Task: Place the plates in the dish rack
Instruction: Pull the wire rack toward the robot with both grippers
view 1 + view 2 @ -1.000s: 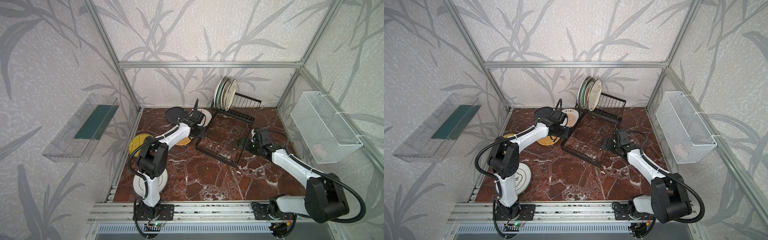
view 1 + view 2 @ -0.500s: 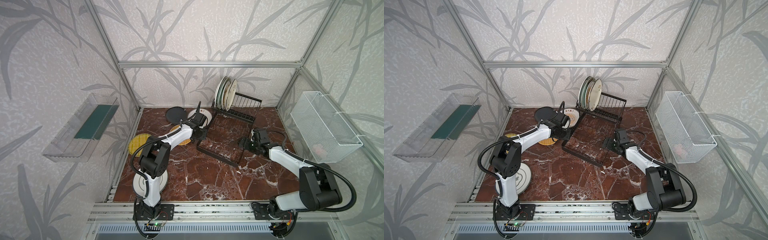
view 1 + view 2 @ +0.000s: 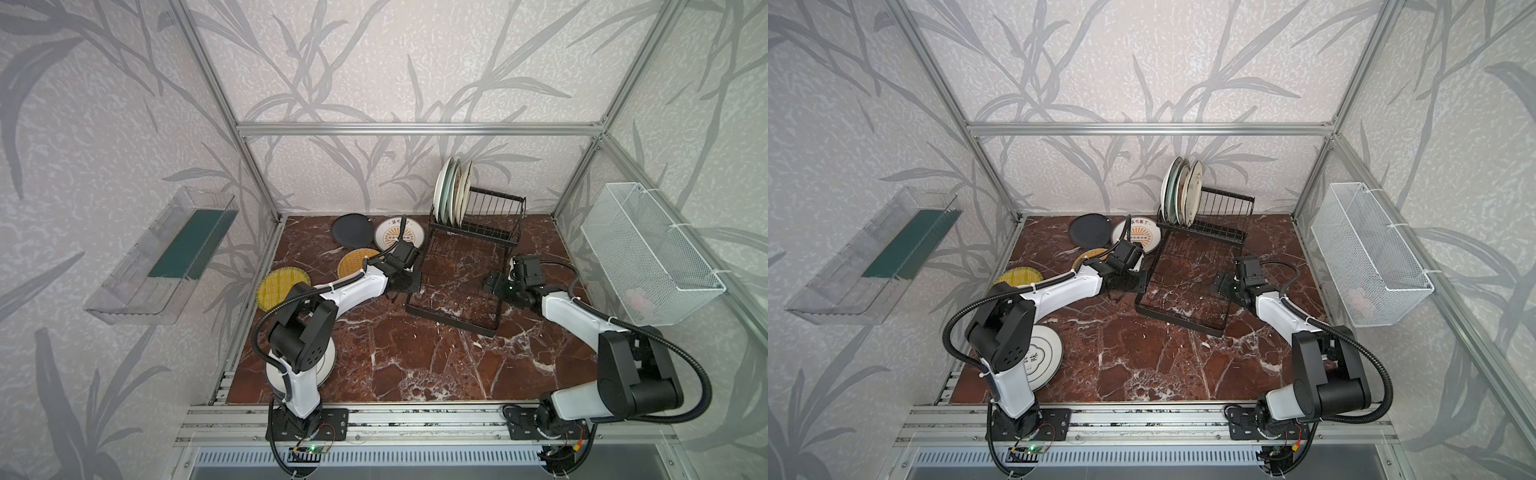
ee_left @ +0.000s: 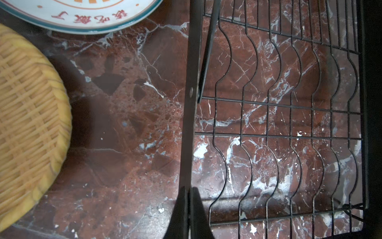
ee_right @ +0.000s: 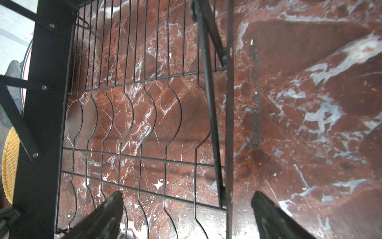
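The black wire dish rack [image 3: 451,323] [image 3: 1183,318] lies askew on the marble, with at least four plates [image 3: 451,195] upright in its raised end. My left gripper [image 4: 188,189] [image 3: 407,282] is shut on the dish rack's left rim bar [image 4: 189,124]. My right gripper [image 5: 187,196] [image 3: 494,282] stands open astride the right rim bar [image 5: 229,124], touching nothing. Flat on the table left of the rack lie a black plate [image 3: 353,230], a sunburst plate [image 3: 397,237] [image 4: 82,16], an orange woven plate [image 3: 353,264] [image 4: 26,124] and a yellow woven plate [image 3: 278,286]. A white dark-rimmed plate [image 3: 1044,353] sits partly under the left arm.
A white mesh basket [image 3: 648,249] hangs on the right wall and a clear plastic bin [image 3: 166,253] on the left wall. Aluminium frame posts stand at the back corners. Open marble floor lies in front of the rack.
My left gripper's jaws have closed onto the rack's left rim. The right gripper has stayed open at the right rim, its arm shifting only slightly.
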Motion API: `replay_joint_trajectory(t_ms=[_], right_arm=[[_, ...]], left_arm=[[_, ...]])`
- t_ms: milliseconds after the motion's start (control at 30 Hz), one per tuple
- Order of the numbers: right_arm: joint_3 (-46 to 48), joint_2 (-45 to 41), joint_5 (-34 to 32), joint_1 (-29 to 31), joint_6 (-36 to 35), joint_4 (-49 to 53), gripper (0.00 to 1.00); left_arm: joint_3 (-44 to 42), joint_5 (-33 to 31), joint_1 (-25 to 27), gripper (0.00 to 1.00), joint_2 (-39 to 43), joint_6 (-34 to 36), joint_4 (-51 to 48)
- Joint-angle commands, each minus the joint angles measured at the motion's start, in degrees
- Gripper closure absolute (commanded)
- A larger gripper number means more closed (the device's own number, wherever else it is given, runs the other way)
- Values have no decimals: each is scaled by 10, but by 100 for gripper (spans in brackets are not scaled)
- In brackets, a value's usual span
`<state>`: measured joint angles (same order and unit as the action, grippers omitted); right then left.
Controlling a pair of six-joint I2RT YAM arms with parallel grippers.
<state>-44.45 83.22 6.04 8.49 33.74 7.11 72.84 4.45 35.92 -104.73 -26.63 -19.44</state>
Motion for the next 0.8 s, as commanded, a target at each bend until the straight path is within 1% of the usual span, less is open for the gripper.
replay_joint_trajectory(t_ms=[0,233,333,400,667,767], right_arm=[[-2,-9,6,-3,-3,-5,4],[0,-5,20,-3,0,-4,4],[5,-8,20,-3,1,-4,4],[6,-11,20,-4,2,-4,4],[8,-17,17,-6,4,-7,2],[9,-22,17,-7,4,-4,1]], left_arm=[[-38,-4,19,100,30,-61,-27],[-96,-31,49,100,70,-106,-2],[-109,-38,57,100,81,-119,4],[-117,-55,65,100,93,-123,5],[-111,-67,72,100,99,-120,3],[-100,-75,72,94,98,-114,-8]])
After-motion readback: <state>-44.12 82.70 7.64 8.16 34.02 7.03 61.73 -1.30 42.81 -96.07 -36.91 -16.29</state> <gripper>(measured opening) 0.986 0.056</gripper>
